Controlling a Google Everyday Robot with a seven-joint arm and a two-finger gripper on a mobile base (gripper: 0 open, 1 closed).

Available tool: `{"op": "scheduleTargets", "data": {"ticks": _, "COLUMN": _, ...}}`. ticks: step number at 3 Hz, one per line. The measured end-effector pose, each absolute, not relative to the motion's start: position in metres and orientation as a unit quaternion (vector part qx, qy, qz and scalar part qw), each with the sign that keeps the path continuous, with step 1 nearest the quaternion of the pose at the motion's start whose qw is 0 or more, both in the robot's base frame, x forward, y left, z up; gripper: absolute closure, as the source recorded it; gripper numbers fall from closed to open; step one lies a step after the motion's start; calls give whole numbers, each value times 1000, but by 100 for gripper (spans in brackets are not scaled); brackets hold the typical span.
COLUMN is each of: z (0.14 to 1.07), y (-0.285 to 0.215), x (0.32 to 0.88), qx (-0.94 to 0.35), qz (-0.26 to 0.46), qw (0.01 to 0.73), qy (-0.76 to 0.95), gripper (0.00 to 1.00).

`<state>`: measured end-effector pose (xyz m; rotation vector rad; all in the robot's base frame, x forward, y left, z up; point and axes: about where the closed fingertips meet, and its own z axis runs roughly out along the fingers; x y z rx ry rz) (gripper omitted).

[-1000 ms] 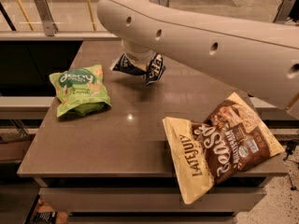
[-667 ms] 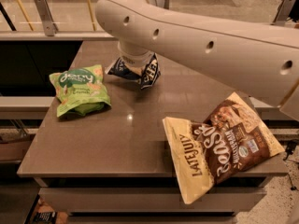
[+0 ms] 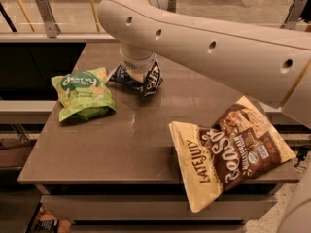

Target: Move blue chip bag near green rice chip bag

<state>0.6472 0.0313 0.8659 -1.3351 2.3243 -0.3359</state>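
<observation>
The blue chip bag [image 3: 146, 81] is a small navy bag with white lettering, at the back middle of the table [image 3: 121, 140]. It is just right of the green rice chip bag [image 3: 82, 93], which lies flat at the back left. The two bags meet at their edges. My gripper [image 3: 137, 71] is directly over the blue chip bag at the end of the big white arm [image 3: 209, 42]. The wrist hides most of the gripper. I cannot tell whether the blue bag rests on the table or is held just above it.
A large brown-and-cream "Late July" bag [image 3: 228, 152] lies at the front right, overhanging the table's front edge. The white arm crosses above the table's back right. A railing [image 3: 48, 13] and floor lie beyond the far edge.
The gripper and the blue chip bag have moved left and down, closer to the green rice chip bag. The green bag and the Late July bag have not moved.
</observation>
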Motion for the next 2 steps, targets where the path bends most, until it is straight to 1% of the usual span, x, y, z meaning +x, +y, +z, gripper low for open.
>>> {"op": "scheduleTargets", "data": {"ticks": 2, "z": 866, "y": 30, "x": 646, "qx": -482, "qz": -122, "qw": 218, "qy": 840, "gripper": 37}}
